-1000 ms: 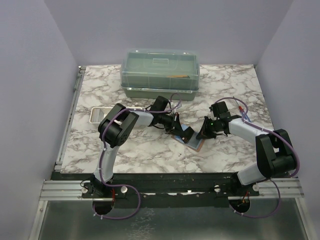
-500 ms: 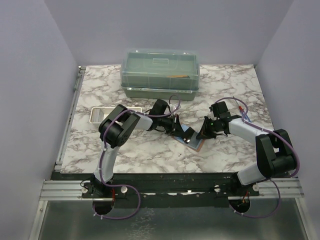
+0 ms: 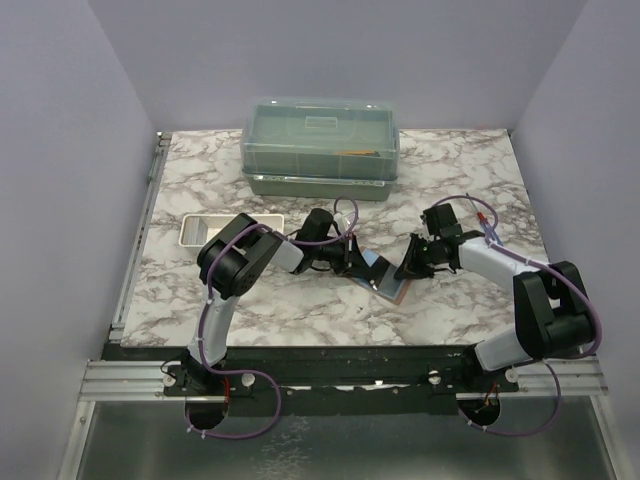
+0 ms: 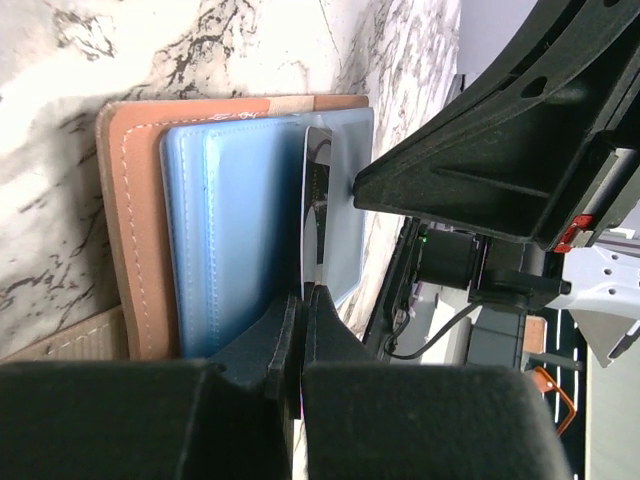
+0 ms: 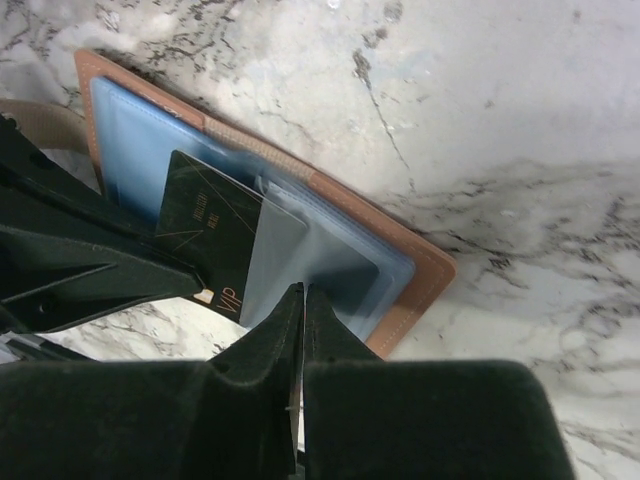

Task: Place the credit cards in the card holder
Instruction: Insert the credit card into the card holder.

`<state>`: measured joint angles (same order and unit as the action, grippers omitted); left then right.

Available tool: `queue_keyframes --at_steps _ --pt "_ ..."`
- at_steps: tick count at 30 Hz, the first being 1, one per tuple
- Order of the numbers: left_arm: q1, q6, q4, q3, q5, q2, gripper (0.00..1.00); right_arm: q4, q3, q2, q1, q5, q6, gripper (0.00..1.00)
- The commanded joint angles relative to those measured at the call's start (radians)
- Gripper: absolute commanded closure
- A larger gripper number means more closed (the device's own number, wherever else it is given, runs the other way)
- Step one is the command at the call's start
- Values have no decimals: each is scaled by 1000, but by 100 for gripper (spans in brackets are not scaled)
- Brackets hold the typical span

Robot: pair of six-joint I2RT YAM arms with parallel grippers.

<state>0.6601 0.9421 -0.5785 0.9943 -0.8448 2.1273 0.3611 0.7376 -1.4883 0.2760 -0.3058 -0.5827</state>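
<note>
The brown card holder (image 3: pixel 390 287) lies open on the marble table between my two grippers, bluish pockets up. My left gripper (image 3: pixel 352 264) is shut on a dark credit card (image 5: pixel 212 232) marked VIP. The card shows edge-on in the left wrist view (image 4: pixel 314 190), with its far end under a translucent pocket sleeve (image 5: pixel 300 250). My right gripper (image 5: pixel 303 292) is shut on that sleeve's near edge, over the card holder's brown border (image 5: pixel 425 268). In the left wrist view, my left gripper (image 4: pixel 303 296) sits at the card holder's (image 4: pixel 130 200) near edge. No other cards show.
A big translucent green lidded box (image 3: pixel 322 145) stands at the back centre. A long white tray (image 3: pixel 198 230) lies left of the left arm. The two arms nearly meet over the card holder, and the right gripper's black body (image 4: pixel 480 170) is close to the left one.
My left gripper has hardly moved and still holds the card. The right gripper has hardly moved.
</note>
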Motion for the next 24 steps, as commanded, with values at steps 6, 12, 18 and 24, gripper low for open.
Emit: queue_keyframes --at_steps 6,12,18,24 --pt "30 -10 -6 -52 73 -10 99 153 15 83 -1 129 -33 83" --pt "35 -11 -12 -52 69 -10 93 144 -9 91 0 89 -32 79" --pt "53 -7 -12 -56 87 -25 86 42 -52 47 0 -8 -41 85" --pt "70 4 -8 -76 152 -73 77 -9 -77 39 0 -45 -64 95"
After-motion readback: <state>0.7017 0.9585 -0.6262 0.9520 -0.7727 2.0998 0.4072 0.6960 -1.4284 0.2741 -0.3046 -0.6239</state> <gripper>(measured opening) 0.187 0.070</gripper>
